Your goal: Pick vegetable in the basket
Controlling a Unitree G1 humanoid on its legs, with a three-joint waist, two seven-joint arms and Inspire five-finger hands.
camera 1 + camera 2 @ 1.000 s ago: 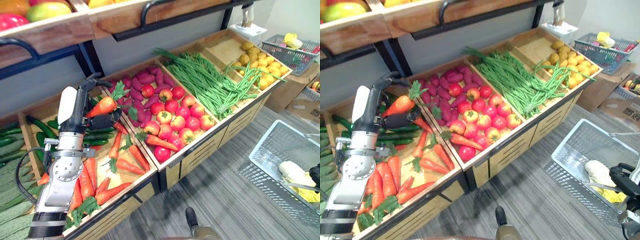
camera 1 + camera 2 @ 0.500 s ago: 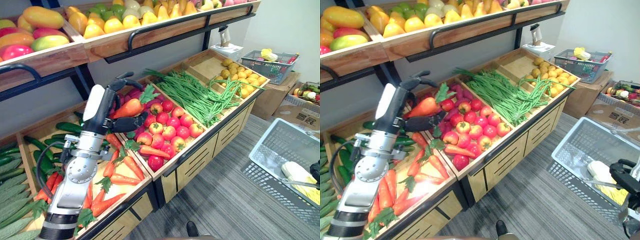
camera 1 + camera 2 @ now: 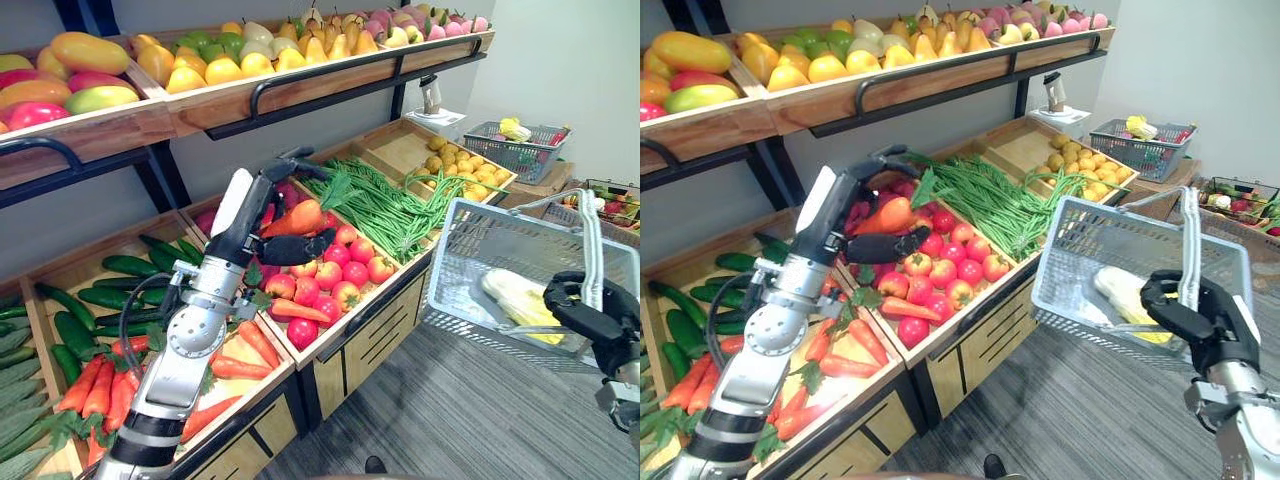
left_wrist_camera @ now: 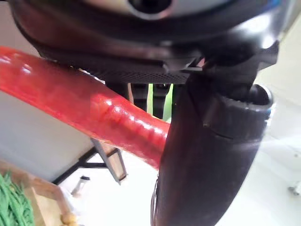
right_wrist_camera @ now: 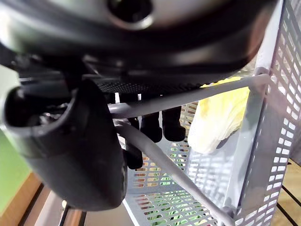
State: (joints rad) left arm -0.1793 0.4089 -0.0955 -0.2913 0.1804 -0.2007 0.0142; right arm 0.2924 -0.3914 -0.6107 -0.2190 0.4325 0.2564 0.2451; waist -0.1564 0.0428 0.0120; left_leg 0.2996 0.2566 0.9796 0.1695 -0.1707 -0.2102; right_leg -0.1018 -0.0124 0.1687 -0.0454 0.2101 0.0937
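Orange carrot [image 3: 297,217] | left hand [image 3: 258,207] clamps round it so it can't fall | right hand [image 3: 1188,308] curls round grey basket [image 3: 1110,238] handle, holding it near the left hand for the drop.

We see a wooden upper shelf [image 3: 300,88] carrying mangoes [image 3: 85,50] at its left end and yellow pears [image 3: 322,45] further right. Below it, the lower bins run in a row: cucumbers [image 3: 120,268] at the left, loose carrots [image 3: 100,385] in front of them, red round fruits [image 3: 345,275] in the middle bin, a heap of green beans [image 3: 390,205] just beside those, and small yellow fruits [image 3: 465,165] in the far bin. Beyond that bin sits a small grey crate [image 3: 515,150] holding goods. The floor [image 3: 450,420] is grey planking.
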